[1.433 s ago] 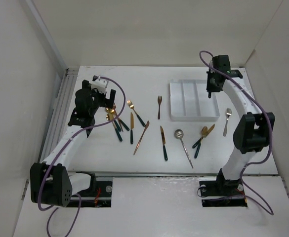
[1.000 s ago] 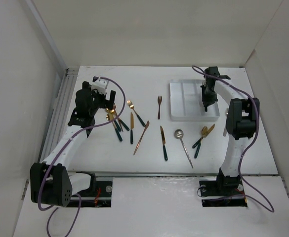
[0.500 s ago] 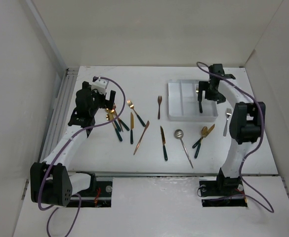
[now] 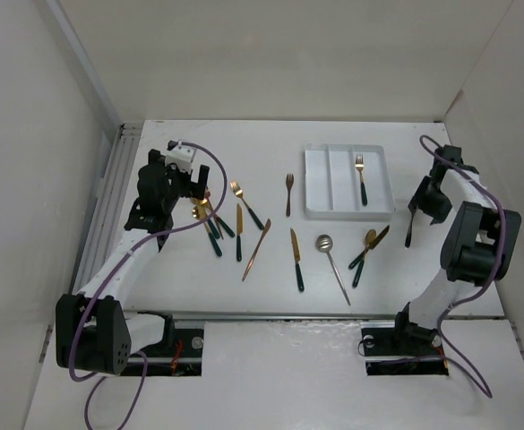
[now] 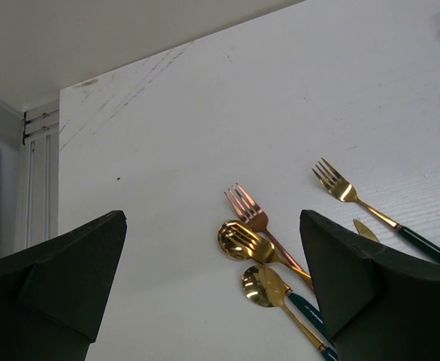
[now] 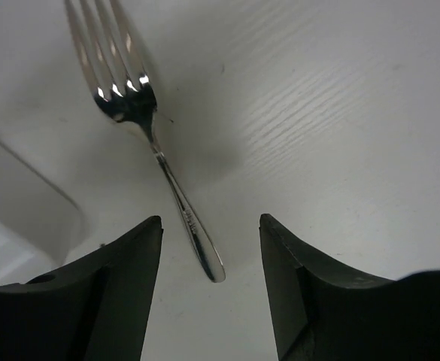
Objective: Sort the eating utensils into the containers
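The white three-compartment tray (image 4: 319,184) holds one gold fork with a green handle (image 4: 361,178) in its right compartment. My right gripper (image 4: 421,201) is open and empty, low over a silver fork (image 6: 146,125) that lies on the table just right of the tray; the handle end lies between the jaws (image 6: 210,220). My left gripper (image 4: 161,199) is open and empty above a cluster of gold spoons (image 5: 244,241) and a copper fork (image 5: 245,206), with the jaws (image 5: 212,222) wide apart.
On the table between the arms lie a gold fork (image 4: 245,203), a copper knife (image 4: 257,249), a small copper fork (image 4: 289,190), a gold knife (image 4: 296,258), a silver slotted spoon (image 4: 331,260) and a spoon-knife pair (image 4: 367,246). White walls enclose the table.
My right gripper let the green-handled gold fork go into the tray's right compartment, then swung right and down over the silver fork. The left arm has not moved.
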`<state>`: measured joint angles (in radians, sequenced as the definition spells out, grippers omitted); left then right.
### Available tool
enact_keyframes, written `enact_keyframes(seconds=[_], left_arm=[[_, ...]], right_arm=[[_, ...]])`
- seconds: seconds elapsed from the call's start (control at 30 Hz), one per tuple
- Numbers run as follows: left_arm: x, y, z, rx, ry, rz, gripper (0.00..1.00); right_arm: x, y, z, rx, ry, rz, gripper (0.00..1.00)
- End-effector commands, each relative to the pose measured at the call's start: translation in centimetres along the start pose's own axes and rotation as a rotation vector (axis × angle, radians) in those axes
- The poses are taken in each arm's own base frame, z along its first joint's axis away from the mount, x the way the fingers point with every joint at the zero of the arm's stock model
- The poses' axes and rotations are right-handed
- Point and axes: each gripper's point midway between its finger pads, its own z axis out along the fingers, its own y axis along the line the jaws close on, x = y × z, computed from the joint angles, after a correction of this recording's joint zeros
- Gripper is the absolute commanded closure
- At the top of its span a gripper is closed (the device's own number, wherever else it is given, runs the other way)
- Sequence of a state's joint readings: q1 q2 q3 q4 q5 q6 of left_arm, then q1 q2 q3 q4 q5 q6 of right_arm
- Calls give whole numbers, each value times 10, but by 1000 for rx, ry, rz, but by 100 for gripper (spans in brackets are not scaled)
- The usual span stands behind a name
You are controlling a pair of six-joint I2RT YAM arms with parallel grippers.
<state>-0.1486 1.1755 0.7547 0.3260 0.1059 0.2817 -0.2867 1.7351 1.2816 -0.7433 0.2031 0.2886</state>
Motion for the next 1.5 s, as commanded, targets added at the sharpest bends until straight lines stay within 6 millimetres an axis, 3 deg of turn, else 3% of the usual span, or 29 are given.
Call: enact_keyframes(seconds=[0.0,0.17,0.47,0.53,0.57,0.6,0.7,0.73,0.83,0.97,1.0,1.1,1.13,1.17,1.2,1.3,1.37,1.43,1.47], left_arm=[[-17,5,-5,-20,-72,0,0],[-23,9,-9,-42,-86,0,0],[-15,7,-8,-36,-59,-1,0],[-20,8,-8,-38,-68,-1,0],[-20,9,-8,-39,-68,10,0],[-20,9,-8,-39,-68,10,0],[-20,9,-8,-39,-68,10,0],[-20,9,-8,-39,-68,10,0],[-20,9,-8,-39,-68,10,0],[-15,8,-8,-34,-49,9,0],[-15,8,-8,-34,-49,9,0],[-8,6,-4,-30,-29,-4,0],[-9,5,-4,-21,-31,-4,0],[-6,3,-2,-19,-23,-17,0],[-6,3,-2,-18,-23,-29,0],[-4,-2,-1,9,-2,-42,0],[-14,-8,1,54,-6,-42,0],[-10,-15,1,100,23,-34,0],[-9,-17,0,116,29,-25,0]], right_arm=[[13,1,13,23,38,-10,40],[15,4,30,34,71,-28,40],[12,12,53,22,100,-74,50],[12,14,52,10,104,-73,59],[12,14,52,10,104,-73,72],[10,15,53,7,95,-72,79],[7,16,54,3,82,-78,90],[5,16,51,0,74,-86,98],[-2,11,44,19,41,-81,100],[-39,7,4,60,-95,-71,100],[-48,9,-14,72,-141,-88,100],[-71,43,-65,85,-306,-222,100],[-74,59,-72,61,-339,-264,100],[-73,89,-88,-17,-379,-328,100],[-74,106,-96,-67,-398,-367,100],[-64,159,-85,-167,-369,-488,100],[-61,171,-72,-174,-347,-507,100],[-64,182,-62,-183,-333,-513,100],[-59,182,-44,-150,-293,-527,100]])
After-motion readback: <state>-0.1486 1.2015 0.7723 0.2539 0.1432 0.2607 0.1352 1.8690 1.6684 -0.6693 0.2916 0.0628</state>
